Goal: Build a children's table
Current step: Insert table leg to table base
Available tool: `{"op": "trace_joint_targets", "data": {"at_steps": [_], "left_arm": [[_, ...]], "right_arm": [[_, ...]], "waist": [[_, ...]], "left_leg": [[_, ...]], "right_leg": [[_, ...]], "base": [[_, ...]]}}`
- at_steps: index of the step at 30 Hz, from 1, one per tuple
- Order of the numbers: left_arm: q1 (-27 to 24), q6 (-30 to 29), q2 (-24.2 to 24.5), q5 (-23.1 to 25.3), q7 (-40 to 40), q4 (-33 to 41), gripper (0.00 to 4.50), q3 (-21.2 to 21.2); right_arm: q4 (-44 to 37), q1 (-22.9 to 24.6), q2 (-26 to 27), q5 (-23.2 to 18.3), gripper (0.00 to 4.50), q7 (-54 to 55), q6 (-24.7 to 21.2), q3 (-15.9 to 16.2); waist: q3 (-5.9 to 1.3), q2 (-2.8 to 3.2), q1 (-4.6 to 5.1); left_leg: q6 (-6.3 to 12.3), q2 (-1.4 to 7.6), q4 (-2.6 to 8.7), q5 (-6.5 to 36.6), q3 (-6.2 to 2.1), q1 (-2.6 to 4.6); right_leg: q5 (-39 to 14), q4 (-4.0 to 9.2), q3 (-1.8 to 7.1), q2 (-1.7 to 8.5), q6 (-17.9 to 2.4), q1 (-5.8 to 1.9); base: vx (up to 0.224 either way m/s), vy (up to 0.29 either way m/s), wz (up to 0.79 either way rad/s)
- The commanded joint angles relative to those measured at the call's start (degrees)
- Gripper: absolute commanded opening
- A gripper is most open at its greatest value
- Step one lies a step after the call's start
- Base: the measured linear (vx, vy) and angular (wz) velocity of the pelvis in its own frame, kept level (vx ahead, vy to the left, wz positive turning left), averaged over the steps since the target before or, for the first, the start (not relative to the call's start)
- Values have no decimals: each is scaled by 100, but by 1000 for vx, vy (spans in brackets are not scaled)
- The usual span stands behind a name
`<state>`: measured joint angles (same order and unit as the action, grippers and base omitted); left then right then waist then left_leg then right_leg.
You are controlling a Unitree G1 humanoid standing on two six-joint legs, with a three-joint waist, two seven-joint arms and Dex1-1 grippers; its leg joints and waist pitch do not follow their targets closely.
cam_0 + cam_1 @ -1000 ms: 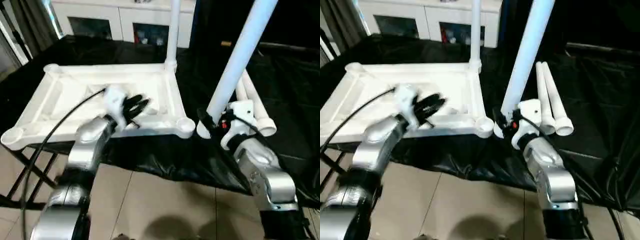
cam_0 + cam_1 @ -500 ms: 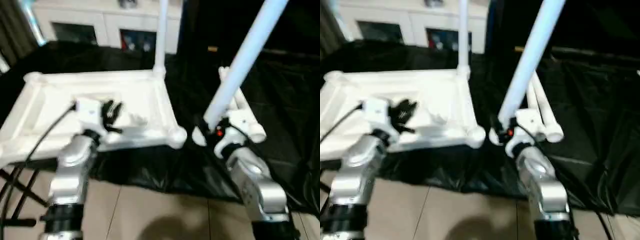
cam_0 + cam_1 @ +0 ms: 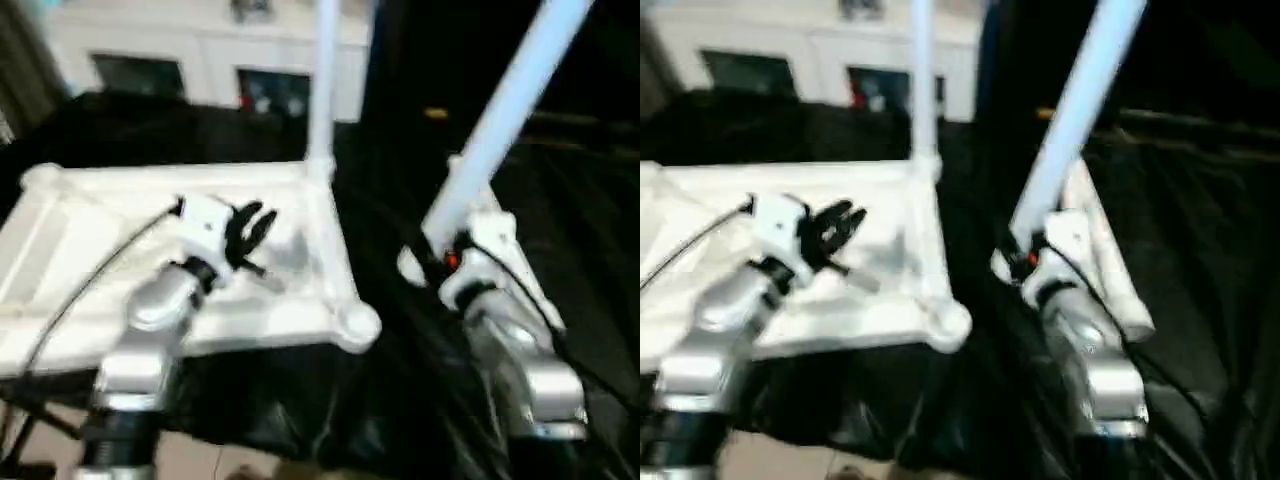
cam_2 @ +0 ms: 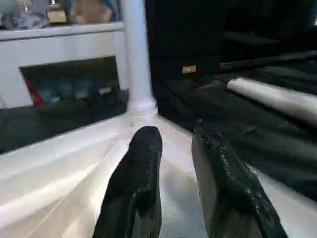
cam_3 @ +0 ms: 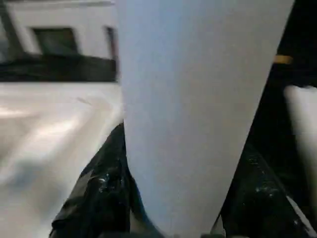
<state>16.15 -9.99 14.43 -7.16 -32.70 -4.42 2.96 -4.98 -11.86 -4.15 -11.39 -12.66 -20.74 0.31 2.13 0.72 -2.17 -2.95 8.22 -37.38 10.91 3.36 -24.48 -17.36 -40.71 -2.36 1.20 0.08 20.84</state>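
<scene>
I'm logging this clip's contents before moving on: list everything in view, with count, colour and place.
Table top: one, white, upside down on the black-draped table, left of centre.
Fitted leg: one, white, upright in the top's far right corner socket.
Held leg: one, white, tilted, in the right gripper.
Spare legs: white, lying on the drape behind the right gripper; count unclear.
Black-draped table: one, under everything.
Cabinet: one, white, glass doors, behind.
Left gripper: black fingers slightly apart, empty, over the top.
Right gripper: closed on the held leg.

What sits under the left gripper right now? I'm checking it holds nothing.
The left gripper hovers open and empty over the tabletop, whose ribbed underside faces up. The arm covers part of it.
</scene>
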Motion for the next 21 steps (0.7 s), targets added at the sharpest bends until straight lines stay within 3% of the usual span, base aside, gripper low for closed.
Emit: {"op": "trace_joint_targets", "data": {"at_steps": [1, 2, 3, 5, 6, 9, 10, 11, 13, 16, 21], "left_arm": [[157, 195, 133, -19, -674, -307, 142, -287], [200, 239, 182, 3, -777, -387, 142, -318], [344, 309, 319, 2, -1155, -615, 159, -407], [442, 343, 421, -61, -1478, -748, 159, -496], [504, 233, 535, -94, -1721, -812, 159, -606], [634, -52, 806, -138, -2336, -958, 183, -915], [698, -82, 913, -104, -2638, -1084, 195, -1082], [698, -82, 913, -104, -2638, -1084, 202, -1082], [859, 27, 998, 82, -2978, -1418, 202, -1352], [1007, 160, 984, 247, -3138, -1730, 202, -1490], [1317, 288, 901, 557, -3444, -2265, 202, -1884]], "right_arm": [[-127, 44, -112, -22, 190, -80, 33, -69], [-140, 46, -129, -32, 190, -99, 32, -66], [-187, 56, -185, -89, 189, -196, 31, -62], [-220, 62, -231, -146, 189, -286, 25, -63], [-245, 64, -299, -162, 189, -368, -20, -45], [-293, 51, -485, -191, 189, -602, -155, 4], [-272, 25, -602, -128, 189, -694, -149, 46], [-272, 25, -602, -128, 189, -694, -149, 46], [-202, -30, -747, -89, 189, -838, -117, 65], [-195, -48, -788, -109, 189, -852, -134, 42], [-195, -55, -875, -222, 189, -999, -132, -35]], "waist": [[-332, 97, 55], [-321, 66, -7], [-292, -11, -127], [-283, 18, -165], [-247, 47, -131], [-185, 65, -62], [-163, 68, -63], [-163, 71, -70], [-172, 53, -80], [-215, 49, -72], [-255, 53, -84]], "left_leg": [[1601, 796, 405, -2493, -258, 418], [1231, 513, 425, -1186, 30, 269], [789, 376, 489, -265, 247, 235], [467, 421, 581, 419, 328, 310], [154, 482, 699, 1044, 382, 342], [-252, 476, 818, 2012, 406, 339], [-394, 474, 831, 2416, 415, 411], [-453, 476, 825, 2564, 408, 450], [-480, 473, 843, 2532, 407, 444], [-424, 487, 892, 2165, 414, 403], [-194, 489, 833, 1625, 478, 364]], "right_leg": [[1858, 345, 279, 667, -448, -1], [1509, 550, 291, 748, -924, -186], [1288, 691, 321, 742, -1096, -250], [796, 737, 298, 708, -1160, -230], [143, 766, 266, 645, -1157, -176], [-1002, 823, 267, 658, -979, -118], [-1544, 890, 283, 694, -905, -52], [-1776, 934, 295, 724, -872, -32], [-1970, 1001, 320, 772, -774, -58], [-1417, 968, 302, 741, -770, -97], [-682, 932, 301, 766, -1004, -114]], "base": [[-84, -13, -20], [-56, 24, 2], [-76, 45, 7], [-83, 45, 8], [-85, 48, 2], [-73, 48, -4], [-62, 47, -11], [-62, 37, -7], [-56, 28, -6], [0, 0, 0], [0, 0, 0]]}}
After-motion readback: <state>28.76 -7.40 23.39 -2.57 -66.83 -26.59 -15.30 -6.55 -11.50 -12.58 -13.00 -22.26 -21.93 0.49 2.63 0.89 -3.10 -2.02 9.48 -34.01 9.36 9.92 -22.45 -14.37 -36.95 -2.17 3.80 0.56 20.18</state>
